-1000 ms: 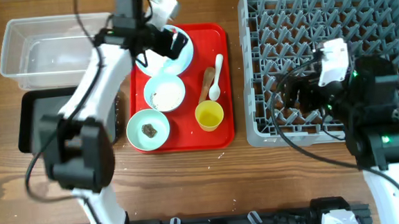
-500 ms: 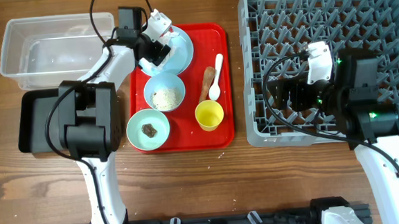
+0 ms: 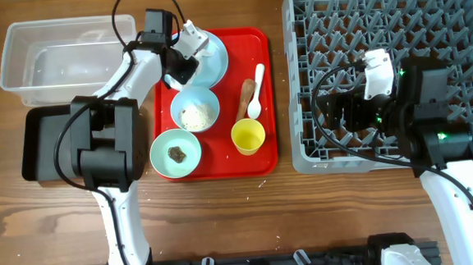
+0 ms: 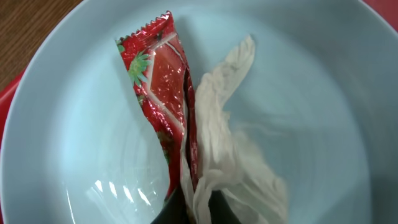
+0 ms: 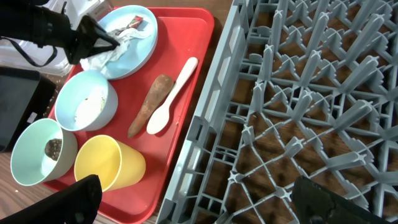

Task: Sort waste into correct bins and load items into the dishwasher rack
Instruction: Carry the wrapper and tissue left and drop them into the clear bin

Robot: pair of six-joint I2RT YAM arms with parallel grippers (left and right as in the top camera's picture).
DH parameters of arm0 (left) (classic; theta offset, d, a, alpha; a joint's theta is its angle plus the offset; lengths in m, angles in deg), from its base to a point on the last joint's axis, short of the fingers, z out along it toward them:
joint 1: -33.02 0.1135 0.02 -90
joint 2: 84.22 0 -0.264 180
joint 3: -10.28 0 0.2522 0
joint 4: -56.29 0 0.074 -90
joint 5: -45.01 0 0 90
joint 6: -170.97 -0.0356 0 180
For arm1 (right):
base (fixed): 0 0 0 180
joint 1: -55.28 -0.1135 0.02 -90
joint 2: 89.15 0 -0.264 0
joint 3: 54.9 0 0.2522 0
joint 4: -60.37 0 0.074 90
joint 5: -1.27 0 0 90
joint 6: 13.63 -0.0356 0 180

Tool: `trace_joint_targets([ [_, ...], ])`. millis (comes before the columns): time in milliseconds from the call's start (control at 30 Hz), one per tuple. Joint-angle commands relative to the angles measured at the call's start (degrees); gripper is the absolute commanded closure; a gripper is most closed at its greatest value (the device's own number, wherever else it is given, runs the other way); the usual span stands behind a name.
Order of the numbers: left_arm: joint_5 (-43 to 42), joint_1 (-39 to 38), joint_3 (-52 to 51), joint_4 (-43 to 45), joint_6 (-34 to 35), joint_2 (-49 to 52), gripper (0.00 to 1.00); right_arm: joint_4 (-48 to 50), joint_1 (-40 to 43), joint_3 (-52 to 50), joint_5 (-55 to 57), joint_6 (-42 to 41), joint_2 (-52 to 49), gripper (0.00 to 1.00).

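Red-and-white wrapper [image 4: 158, 93] and tissue [image 4: 230, 155]: on the plate [image 4: 74, 124], not lifted | left gripper [image 4: 198, 211]: has come down onto the plate since a second ago, nearly closed, pinching tissue and wrapper end | next, I think: lift them to a bin [image 3: 43, 62] left of plate | right gripper [image 5: 208, 196]: wide open, empty, over rack [image 5: 298, 93] right of plate

Overhead: bright, even, diffuse light from above. Worktop [image 3: 226, 223] evenly lit; arms cast only soft, short shadows. Faint sheen on tub [image 3: 51, 57]. Sharp throughout.

Left wrist: very close. Plate [image 4: 68, 124] carries soft glare patches low left. Wrapper [image 4: 155, 87] crisp, small glints. Left claw [image 4: 198, 213] dark, blurred at bottom edge.

Right wrist: rack [image 5: 311, 93] bars bow toward edges. Right claw [image 5: 199, 202] near-black, soft.
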Motion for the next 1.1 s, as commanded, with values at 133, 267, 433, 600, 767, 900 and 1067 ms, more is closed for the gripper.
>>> trace_joint_targets([
  [133, 2.62, 0.70, 6.60, -2.58, 26.51, -10.75, 0.96, 0.13, -0.39, 0.90, -1.16, 0.31, -0.31, 0.00],
  [267, 5.42, 3.41, 6.86, -3.19, 26.51, -20.72, 0.96, 0.13, -0.39, 0.90, -1.18, 0.31, -0.31, 0.00],
  [433, 12.48, 14.97, 6.84, -3.32, 28.68, -20.22, 0.96, 0.13, -0.39, 0.90, -1.16, -0.96, -0.33, 0.00],
  [600, 6.49, 21.62, 6.80, -3.13, 28.65, -12.52, 0.78, 0.15, -0.39, 0.90, -1.16, -0.96, -0.33, 0.00],
  [767, 5.33, 20.59, 6.86, -3.17, 28.65, -10.21, 0.00, 0.15, -0.39, 0.90, -1.16, -0.94, -0.33, 0.00],
  [900, 4.90, 16.50, 6.93, -7.52, 29.59, -18.86, 0.00, 0.13, -0.39, 0.90, -1.16, -0.96, -0.33, 0.00],
  [1067, -7.23, 7.41, 6.78, -27.32, 31.26, -24.74, 0.00, 0.22, -0.39, 0.90, -1.16, -0.94, -0.33, 0.00],
])
